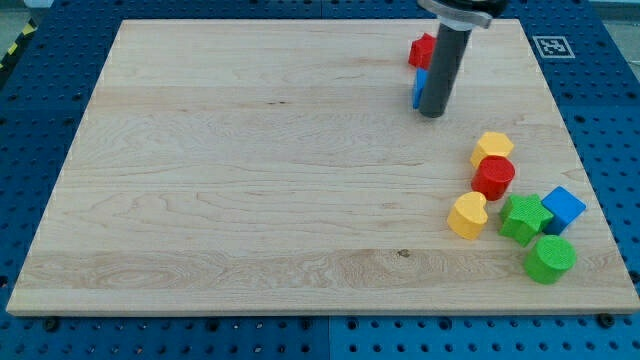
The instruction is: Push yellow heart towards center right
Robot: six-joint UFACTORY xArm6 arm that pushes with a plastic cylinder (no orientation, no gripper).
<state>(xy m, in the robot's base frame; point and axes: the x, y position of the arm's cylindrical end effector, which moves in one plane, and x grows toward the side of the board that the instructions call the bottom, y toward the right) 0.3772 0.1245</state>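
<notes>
A pale wooden board [250, 180] lies on a blue pegboard table [40, 60]; no containers show. The dark rod [440, 70] has no fingers, and my tip [431, 114] rests on the board well above the yellow heart-shaped block [467, 215], which sits at the view's lower right. Relative to that heart: a green star block [523, 218] just right, a blue cube [563, 208] beyond, a green cylinder [549, 259] lower right, a red cylinder [493, 177] touching above, a yellow hexagonal block [492, 147] higher. A red block [421, 49] and blue block [418, 88] hide partly behind the rod.
</notes>
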